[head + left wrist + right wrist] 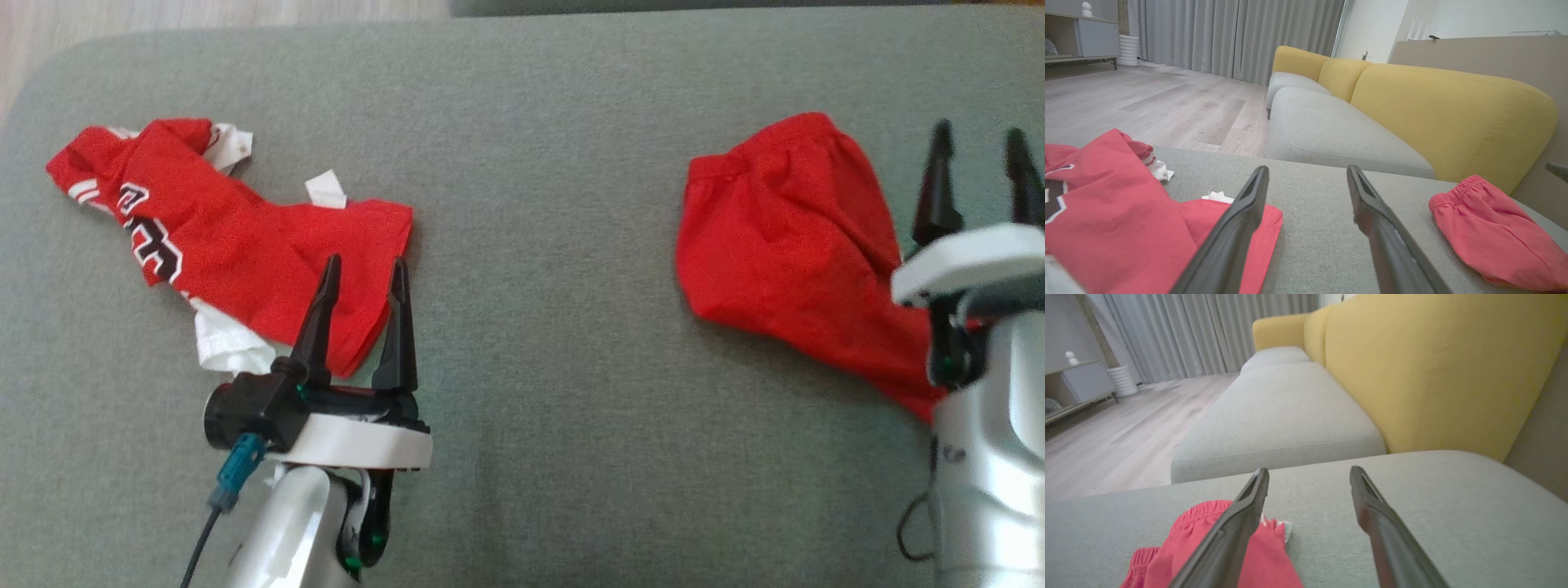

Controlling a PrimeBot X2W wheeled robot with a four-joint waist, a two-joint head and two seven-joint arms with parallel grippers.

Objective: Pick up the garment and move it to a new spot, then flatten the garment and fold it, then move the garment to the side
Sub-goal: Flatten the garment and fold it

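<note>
A crumpled red jersey (220,237) with black-and-white lettering and white trim lies at the left of the grey cushion (539,327); it also shows at lower left as the jersey (1118,228). My left gripper (365,271) hovers open over its near right corner, nothing between the fingers. Red shorts (792,245) with an elastic waistband lie bunched at the right, seen too as the shorts (1494,237) and the shorts (1208,551). My right gripper (980,140) stands open just right of them, its forearm covering their lower right part.
The grey cushion's far edge (326,28) borders a wooden floor (1147,102). Beyond stands a sofa with grey seats (1331,130) and yellow backrests (1453,114). Bare cushion lies between the two garments.
</note>
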